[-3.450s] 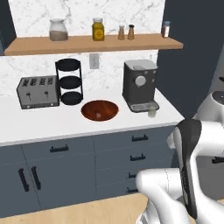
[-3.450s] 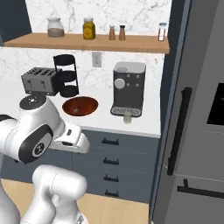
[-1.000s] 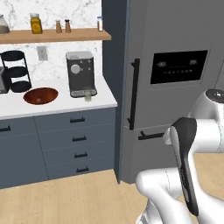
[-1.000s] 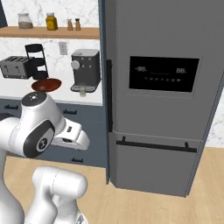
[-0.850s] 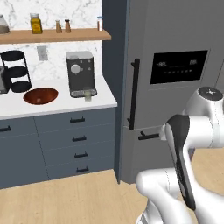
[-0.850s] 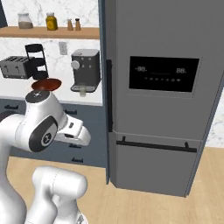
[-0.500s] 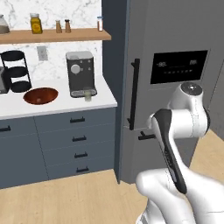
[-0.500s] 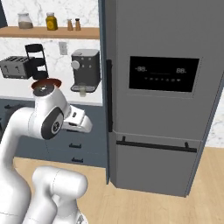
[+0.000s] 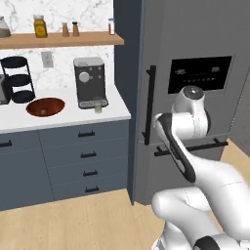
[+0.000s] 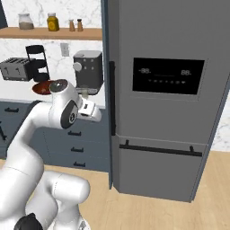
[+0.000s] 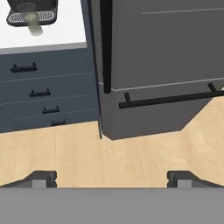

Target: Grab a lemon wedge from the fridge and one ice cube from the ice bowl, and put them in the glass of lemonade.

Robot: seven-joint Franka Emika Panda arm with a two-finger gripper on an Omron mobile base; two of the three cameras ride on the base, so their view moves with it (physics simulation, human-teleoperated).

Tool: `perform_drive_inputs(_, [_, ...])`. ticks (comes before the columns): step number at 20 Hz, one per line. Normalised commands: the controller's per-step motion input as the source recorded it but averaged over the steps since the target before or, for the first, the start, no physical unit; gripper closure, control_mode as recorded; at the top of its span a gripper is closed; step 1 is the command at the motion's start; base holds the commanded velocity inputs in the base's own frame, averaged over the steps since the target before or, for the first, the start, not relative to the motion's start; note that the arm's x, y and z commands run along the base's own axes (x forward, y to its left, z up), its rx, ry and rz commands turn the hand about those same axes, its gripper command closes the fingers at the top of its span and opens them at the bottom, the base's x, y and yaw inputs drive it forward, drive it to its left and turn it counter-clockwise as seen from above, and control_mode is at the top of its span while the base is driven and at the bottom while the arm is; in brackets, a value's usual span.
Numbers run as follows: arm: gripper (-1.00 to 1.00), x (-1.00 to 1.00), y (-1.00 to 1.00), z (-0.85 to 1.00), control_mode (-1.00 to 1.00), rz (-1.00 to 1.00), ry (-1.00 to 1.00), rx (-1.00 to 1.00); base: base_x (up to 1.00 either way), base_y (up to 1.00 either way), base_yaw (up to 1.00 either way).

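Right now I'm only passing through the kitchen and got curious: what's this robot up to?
The arm is raised in front of the closed fridge, its open, empty tool facing down toward the floor and the fridge's lower front. Nothing has been picked up yet. The glass of lemonade waits on the counter under the coffee machine, with the ice bowl to its left.

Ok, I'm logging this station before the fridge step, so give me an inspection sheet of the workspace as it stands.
Surface: white counter, left of the fridge.
Job's things: fridge shut; ice bowl on the counter; glass of lemonade under the coffee machine. Lemon wedge: nothing seen. Ice cube: in the ice bowl.
Clutter: black rack, toaster, jars on the shelf.
Grippers: gripper open, empty, above the wooden floor.
Cables: nothing seen.
Surroundings: dark blue drawers.
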Motion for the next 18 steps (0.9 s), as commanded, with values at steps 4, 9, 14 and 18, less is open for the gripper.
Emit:
perform_drive_inputs(4, [-1.00,0.75,-0.14,0.00,-1.00,0.00,-0.28,0.00,0.00,0.00,0.00])
perform_drive_inputs(9, [-1.00,0.70,-0.04,0.00,-1.00,0.00,-0.22,0.00,0.00,0.00,0.00])
perform_drive_inputs(14, [-1.00,0.68,0.00,0.00,-1.00,0.00,-0.16,0.00,0.00,0.00,0.00])
perform_drive_inputs(18, [-1.00,0.60,0.00,0.02,-1.00,-0.02,-0.01,0.00,0.00,0.00,0.00])
